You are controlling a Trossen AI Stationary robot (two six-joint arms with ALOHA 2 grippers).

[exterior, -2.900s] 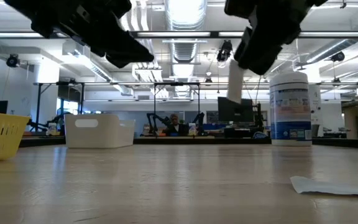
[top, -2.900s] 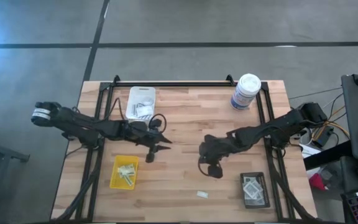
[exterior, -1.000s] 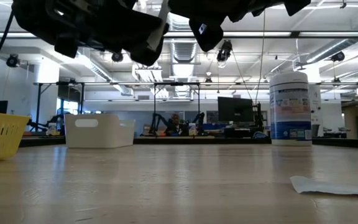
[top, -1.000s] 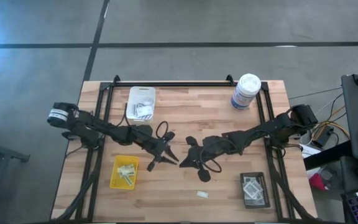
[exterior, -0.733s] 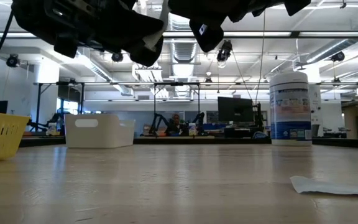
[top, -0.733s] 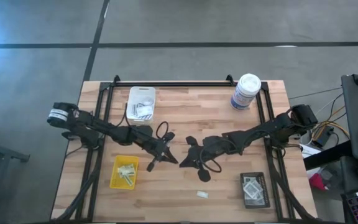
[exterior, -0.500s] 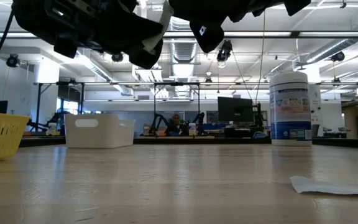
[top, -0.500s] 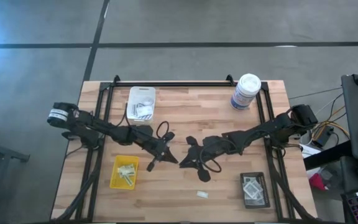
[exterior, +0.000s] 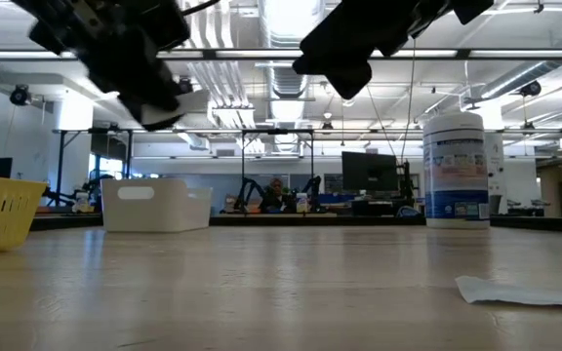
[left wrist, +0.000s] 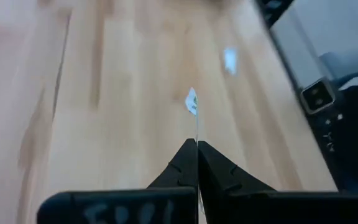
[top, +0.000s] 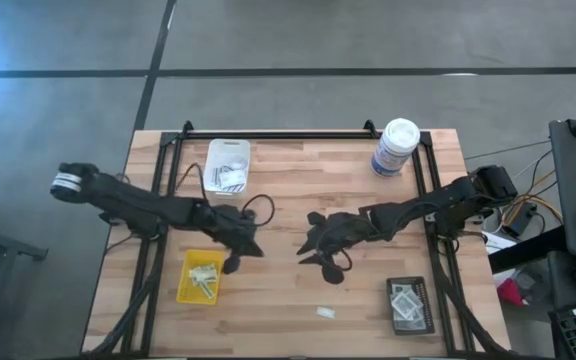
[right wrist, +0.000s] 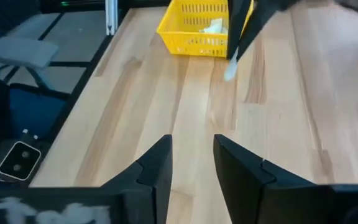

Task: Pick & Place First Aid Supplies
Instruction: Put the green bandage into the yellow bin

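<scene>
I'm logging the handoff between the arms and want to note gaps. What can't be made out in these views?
- Packet in the shut left gripper: seen edge-on in the left wrist view, type unreadable.
- Black tray contents: too small in the high view.
- Yellow tray contents: partly hidden behind the left arm in the right wrist view.

No text, brand, number or sign can be read in any view. The canister (exterior: 454, 172) carries a blue label with lines of print, but they are too small to make out. Pale marks on the dark housing at the near edge of each wrist view are smeared and give no letters.
</scene>
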